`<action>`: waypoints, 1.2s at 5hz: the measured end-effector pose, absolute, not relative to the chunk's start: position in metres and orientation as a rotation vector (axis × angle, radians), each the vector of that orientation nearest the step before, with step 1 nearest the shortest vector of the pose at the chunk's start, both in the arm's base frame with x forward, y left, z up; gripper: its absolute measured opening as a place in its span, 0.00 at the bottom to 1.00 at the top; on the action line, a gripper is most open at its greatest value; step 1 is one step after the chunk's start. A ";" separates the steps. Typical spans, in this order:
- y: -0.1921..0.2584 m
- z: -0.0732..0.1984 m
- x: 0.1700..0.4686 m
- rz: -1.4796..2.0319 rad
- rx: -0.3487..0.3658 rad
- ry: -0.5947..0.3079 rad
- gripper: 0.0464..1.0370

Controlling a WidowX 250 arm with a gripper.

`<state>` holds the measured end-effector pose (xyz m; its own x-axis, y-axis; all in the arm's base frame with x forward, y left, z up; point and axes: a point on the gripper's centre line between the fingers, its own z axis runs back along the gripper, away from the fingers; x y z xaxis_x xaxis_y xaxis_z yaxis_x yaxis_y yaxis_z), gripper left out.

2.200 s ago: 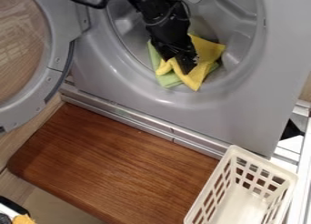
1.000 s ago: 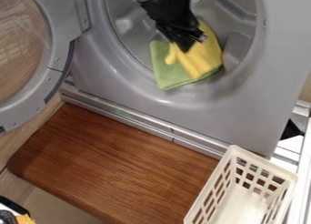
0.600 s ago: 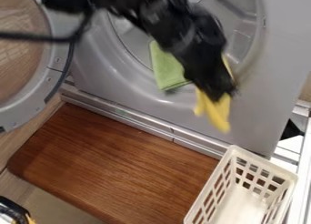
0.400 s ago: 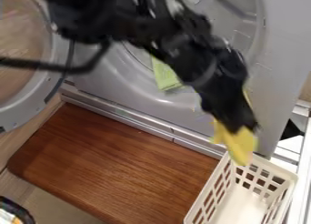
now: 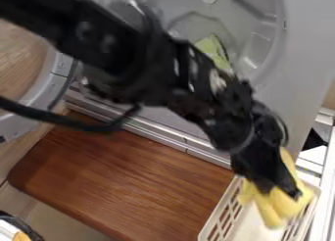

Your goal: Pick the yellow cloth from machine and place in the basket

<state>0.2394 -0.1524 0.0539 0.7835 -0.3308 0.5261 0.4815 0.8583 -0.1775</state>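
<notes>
Claw (image 5: 282, 192) at lower right, over the far end of the white basket (image 5: 216, 220), pinching the yellow cloth (image 5: 277, 208). Cloth bunched at the claw's tips, folds hanging below them and to the left, part sticking up along the claw's right side; can't tell if it touches the basket. Green cloth (image 5: 212, 50) up and left of the claw, in the machine's opening. Brown wooden board (image 5: 124, 176) left of the claw, beside the basket.
</notes>
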 end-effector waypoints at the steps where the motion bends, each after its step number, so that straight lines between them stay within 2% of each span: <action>1: -0.147 0.039 0.231 -0.387 -0.297 -0.459 0.05; 3: -0.169 0.012 0.238 -0.431 -0.330 -0.377 0.05; 4: -0.179 0.004 0.240 -0.447 -0.338 -0.350 0.09; 5: -0.184 0.009 0.243 -0.456 -0.300 -0.314 0.28; 6: -0.179 0.010 0.243 -0.473 -0.257 -0.278 0.58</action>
<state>0.2426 -0.1794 0.0096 0.8542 -0.4097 0.3201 0.4789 0.8597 -0.1776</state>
